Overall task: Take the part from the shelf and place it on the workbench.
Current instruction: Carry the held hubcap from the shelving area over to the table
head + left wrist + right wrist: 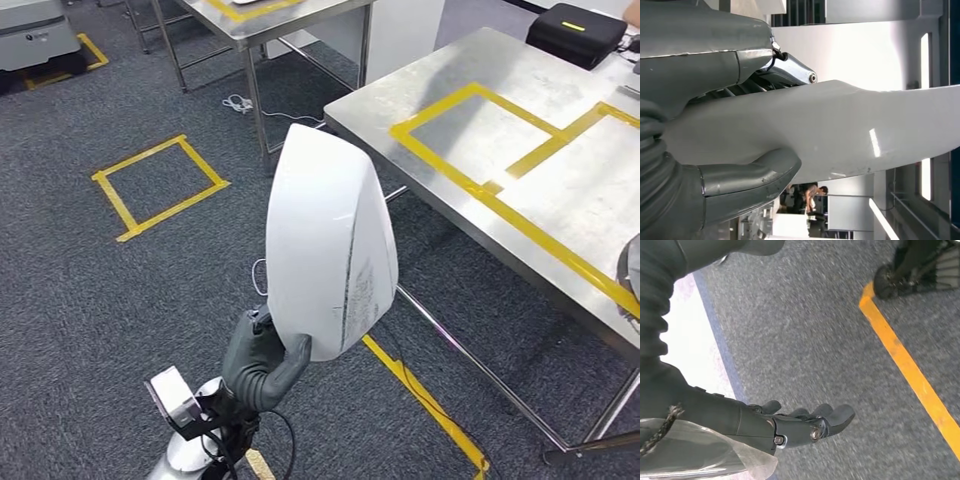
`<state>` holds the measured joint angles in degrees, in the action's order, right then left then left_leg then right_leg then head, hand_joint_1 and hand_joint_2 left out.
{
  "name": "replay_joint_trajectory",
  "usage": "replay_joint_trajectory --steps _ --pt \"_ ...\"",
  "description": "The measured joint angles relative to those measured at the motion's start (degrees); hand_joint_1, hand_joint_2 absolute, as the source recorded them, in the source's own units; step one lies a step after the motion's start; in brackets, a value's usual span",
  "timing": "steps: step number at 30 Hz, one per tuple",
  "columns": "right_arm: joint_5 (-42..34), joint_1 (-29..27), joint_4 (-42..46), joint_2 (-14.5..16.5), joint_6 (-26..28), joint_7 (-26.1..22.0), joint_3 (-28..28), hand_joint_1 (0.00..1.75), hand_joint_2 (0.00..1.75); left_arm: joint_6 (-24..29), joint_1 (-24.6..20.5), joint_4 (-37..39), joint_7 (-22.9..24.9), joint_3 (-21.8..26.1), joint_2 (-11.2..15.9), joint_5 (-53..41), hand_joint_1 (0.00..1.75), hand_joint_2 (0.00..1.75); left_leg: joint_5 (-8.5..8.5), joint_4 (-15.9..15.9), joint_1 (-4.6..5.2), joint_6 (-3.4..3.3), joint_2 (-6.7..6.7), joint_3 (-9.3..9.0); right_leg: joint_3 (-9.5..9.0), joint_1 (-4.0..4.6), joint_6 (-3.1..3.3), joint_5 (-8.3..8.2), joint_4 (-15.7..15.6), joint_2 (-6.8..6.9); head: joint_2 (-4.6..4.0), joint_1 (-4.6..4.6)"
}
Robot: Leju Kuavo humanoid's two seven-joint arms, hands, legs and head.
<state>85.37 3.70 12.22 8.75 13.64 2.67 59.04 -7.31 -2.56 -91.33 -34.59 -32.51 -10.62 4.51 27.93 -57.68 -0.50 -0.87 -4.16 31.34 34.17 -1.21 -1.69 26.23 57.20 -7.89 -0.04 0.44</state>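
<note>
Part: a white curved shell (330, 240) is held up in the air over the grey carpet (90, 300), off any shelf, and not yet over the workbench.
Left hand: the left hand (264, 362) is seen gripping the part's lower edge; in the left wrist view the thumb (753, 182) is pressed on one face and the fingers (785, 70) on the other, so the edge is clamped between them.
Right hand: the right hand (791, 425) is seen hanging over the carpet beside a yellow floor line (911, 375); its fingers are loosely extended, slightly apart, nothing held.
Surface: the steel workbench surface (528, 160), marked with yellow tape (483, 190), lies ahead and to the right, apart from the part. A black case (577, 32) rests at its far end.
Progress: pickup is judged done; carry is under way. Left to do: the surface is to be approached, the part brought over it, set down and released.
Risk: the grip is taken at one edge only, so a swing or slip is judged possible.
</note>
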Motion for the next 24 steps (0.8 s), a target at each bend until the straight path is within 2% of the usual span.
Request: replay_joint_trajectory --steps 1,2,4,5,6,7,8,9,11,12,13,15,16,18,19,21,22,23,24 --pt "0.0 -0.1 0.0 -0.1 0.0 0.0 0.0 0.00 1.75 0.3 0.0 0.0 0.1 -0.1 0.0 -0.2 1.75 1.75 -0.21 0.4 -0.07 -0.24 0.70 -0.13 0.38 0.05 -0.27 0.22 0.3 0.61 0.00 0.07" --pt "0.0 -0.1 0.0 -0.1 0.1 0.0 0.0 0.00 1.75 0.7 -0.1 0.0 0.2 -0.1 -0.1 -0.3 1.75 1.75 -0.41 0.7 -0.18 -0.54 1.55 -0.26 1.20 0.18 -0.47 1.05 1.6 2.00 0.00 0.23" --pt "0.1 0.0 0.0 -0.2 0.2 0.0 0.0 0.00 1.75 1.4 0.0 0.0 0.5 -0.1 -0.1 -0.6 1.75 1.75 -0.53 1.1 -0.14 -0.92 3.43 -0.38 4.33 0.41 -0.71 4.33 7.7 5.70 -0.01 0.56" --pt "0.2 0.1 0.0 -0.2 0.2 0.0 0.0 0.00 1.75 1.7 0.1 0.0 0.5 -0.1 0.0 -0.7 1.75 1.75 -0.49 1.1 -0.07 -1.00 4.41 -0.34 6.27 0.38 -0.88 6.07 11.6 6.76 -0.01 0.69" --pt "0.4 0.1 0.0 -0.2 0.2 0.0 0.0 0.00 1.75 2.0 0.1 0.0 0.6 -0.1 0.0 -0.8 1.75 1.75 -0.43 1.0 0.00 -1.01 5.34 -0.33 7.69 0.32 -1.04 7.07 14.6 7.24 -0.01 0.69" --pt "0.5 0.1 0.0 -0.2 0.2 0.0 0.0 0.00 1.75 2.1 0.1 0.0 0.6 -0.1 0.0 -0.9 1.75 1.75 -0.36 1.0 0.02 -0.99 6.18 -0.33 8.19 0.24 -1.19 7.07 15.8 7.53 0.00 0.70" --pt "0.5 0.0 0.0 -0.2 0.2 0.0 0.0 0.00 1.75 2.2 0.1 0.0 0.6 -0.1 0.0 -0.9 1.75 1.75 -0.26 1.0 0.01 -0.88 6.97 -0.40 7.40 0.14 -1.32 5.95 14.6 7.86 0.00 0.72" --pt "0.6 -0.1 0.0 -0.3 0.2 0.0 0.0 0.00 1.75 2.2 0.1 0.0 0.6 -0.1 0.0 -0.9 1.75 1.75 -0.13 1.0 -0.01 -0.72 7.66 -0.52 5.47 0.06 -1.42 4.12 11.3 8.46 0.00 0.73" --pt "0.6 0.0 0.0 -0.4 0.2 0.0 0.0 0.00 1.75 2.3 0.1 0.0 0.6 -0.1 0.0 -0.9 1.75 1.75 0.27 0.8 0.22 -0.15 8.85 -0.87 0.87 0.14 -1.33 1.37 3.3 11.21 0.00 0.75" --pt "0.6 0.2 0.0 -0.4 0.2 0.0 0.0 0.00 1.75 2.3 0.1 0.0 0.7 -0.1 0.0 -1.0 1.75 1.75 0.45 0.7 0.43 0.13 9.36 -1.02 -0.52 0.28 -1.02 0.92 0.9 12.16 0.00 0.71" --pt "0.7 0.3 0.0 -0.4 0.2 0.0 0.0 0.00 1.75 2.3 0.1 0.0 0.7 -0.1 0.0 -1.0 1.75 1.75 0.60 0.7 0.64 0.41 9.88 -1.15 -1.07 0.45 -0.61 1.00 0.0 12.65 0.00 0.64" --pt "0.7 0.2 0.0 -0.4 0.2 0.0 -0.1 0.00 1.75 2.3 0.0 0.0 0.8 -0.2 0.1 -1.1 1.75 1.75 0.88 0.6 0.72 0.91 10.95 -1.36 -1.02 0.56 0.31 1.00 0.1 11.40 0.00 0.56" --pt "0.6 0.1 0.0 -0.4 0.2 0.0 -0.1 0.00 1.75 2.4 0.0 0.0 0.8 -0.3 0.1 -1.1 1.75 1.75 1.34 0.2 0.58 1.22 10.70 -1.42 -1.00 0.51 0.66 0.93 0.1 10.74 0.00 0.51" --pt "0.6 0.1 0.0 -0.4 0.3 0.0 -0.1 0.00 1.75 2.4 0.0 0.0 0.8 -0.3 0.1 -1.1 1.75 1.75 3.77 -3.1 0.23 1.74 8.35 -0.32 -1.07 0.34 1.33 0.74 0.0 9.36 0.00 0.27" --pt "0.6 0.2 0.0 -0.4 0.3 0.0 -0.1 0.00 1.75 2.4 0.0 0.0 0.8 -0.3 0.2 -1.1 1.75 1.75 5.62 -6.5 0.11 1.87 6.66 1.10 -1.06 0.34 1.53 0.72 0.0 8.66 0.00 0.12" --pt "0.7 0.3 0.0 -0.4 0.2 0.0 -0.1 0.00 1.75 2.4 0.1 0.1 0.9 -0.3 0.4 -1.1 1.75 1.75 8.56 -14.0 0.07 1.86 4.98 4.65 -1.05 0.45 1.74 0.69 0.0 7.08 0.00 -0.01" --pt "0.7 0.2 0.0 -0.4 0.2 0.0 -0.1 0.00 1.75 2.4 0.1 0.2 0.9 -0.3 0.5 -1.1 1.75 1.75 8.66 -15.8 0.09 1.73 4.68 5.71 -1.06 0.54 1.77 0.67 0.0 6.21 0.00 -0.04" --pt "0.6 0.2 0.0 -0.4 0.1 0.0 -0.1 0.00 1.75 2.4 0.1 0.2 0.9 -0.3 0.5 -1.1 1.75 1.75 7.56 -15.4 0.13 1.48 4.46 5.82 -1.10 0.64 1.78 0.66 0.0 5.34 0.00 -0.04" --pt "0.6 0.1 0.0 -0.4 0.1 0.0 -0.1 0.00 1.75 2.4 0.1 0.2 0.9 -0.4 0.5 -1.1 1.75 1.75 5.52 -13.0 0.18 1.11 4.09 4.96 -1.17 0.73 1.78 0.64 0.0 4.47 -0.01 -0.03"
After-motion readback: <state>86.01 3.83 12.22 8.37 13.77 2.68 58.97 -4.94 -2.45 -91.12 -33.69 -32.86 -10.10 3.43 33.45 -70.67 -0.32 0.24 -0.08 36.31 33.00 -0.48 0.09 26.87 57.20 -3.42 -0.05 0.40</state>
